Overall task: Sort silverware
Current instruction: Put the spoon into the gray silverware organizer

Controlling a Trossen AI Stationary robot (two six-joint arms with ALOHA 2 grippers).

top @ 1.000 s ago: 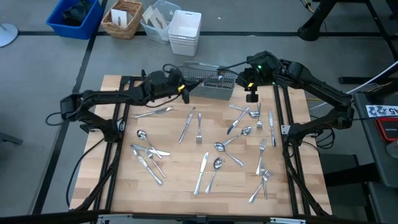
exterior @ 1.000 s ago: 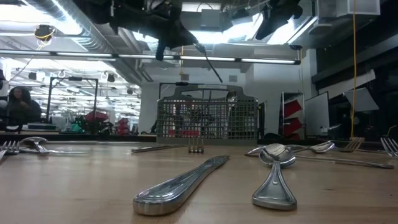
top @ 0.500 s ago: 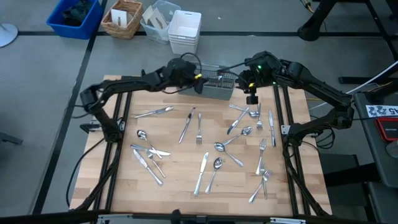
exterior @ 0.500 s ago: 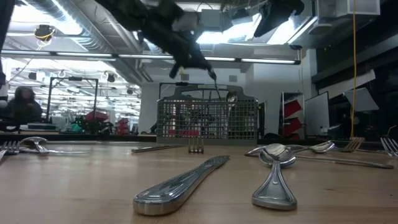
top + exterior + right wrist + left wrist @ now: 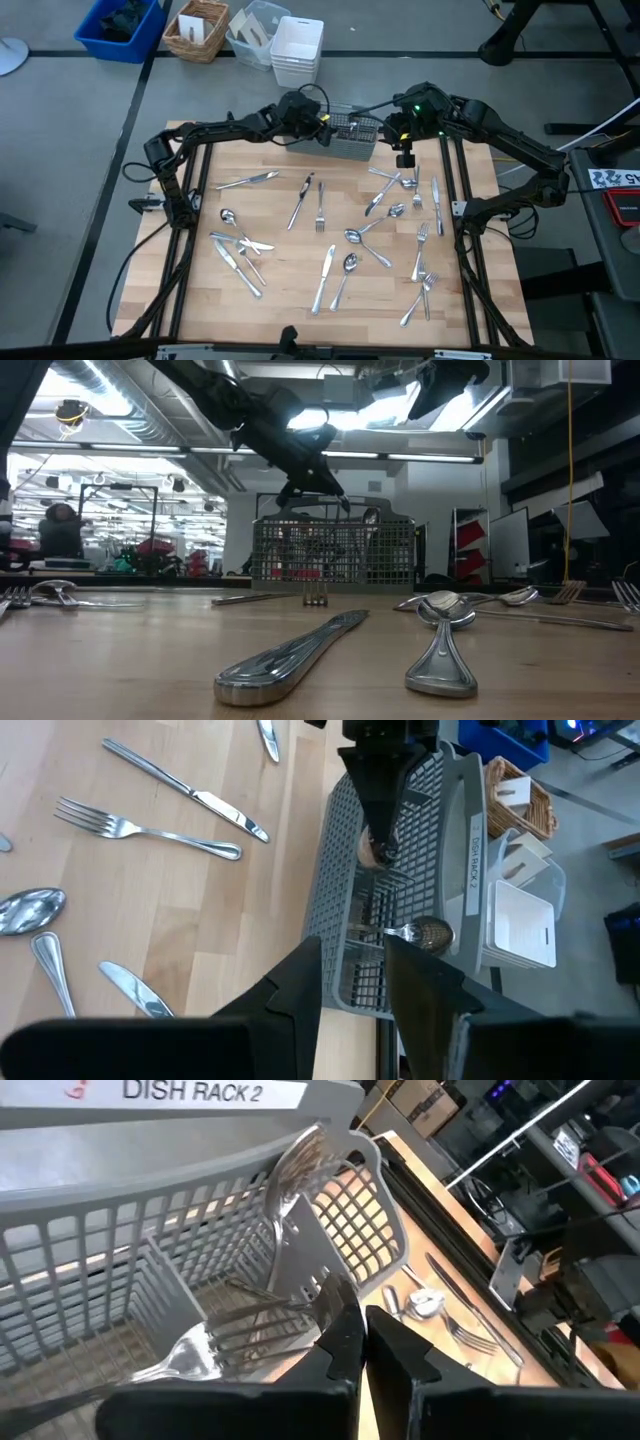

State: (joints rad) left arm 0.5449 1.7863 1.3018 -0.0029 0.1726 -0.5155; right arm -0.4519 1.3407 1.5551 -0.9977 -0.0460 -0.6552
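Our left gripper was over the caddy at 12 o'clock on the bench, with its fingers pressed tight together. From the wrist we could not tell if it pinched a piece or nothing. Our right gripper hung just past the caddy's 3 o'clock end, fingers partly apart and holding nothing.

A few forks and a spoon already stood in the caddy. Most of the silverware lay flat on the wood: knives toward 9 o'clock, forks toward 3 o'clock, spoons near the middle.

We think each piece is light, stiff and slippery. It will not break. It lies very flat, so it is hard to get under. We would grab the thin handle in the middle, across its narrow way.

Some pieces crossed each other near 8 o'clock and 4 o'clock, so lifting one could drag another. The lone ones had more room around them. The caddy slots are narrow, so a piece must go in straight down. The two grippers were near each other, so we must watch for bumps.
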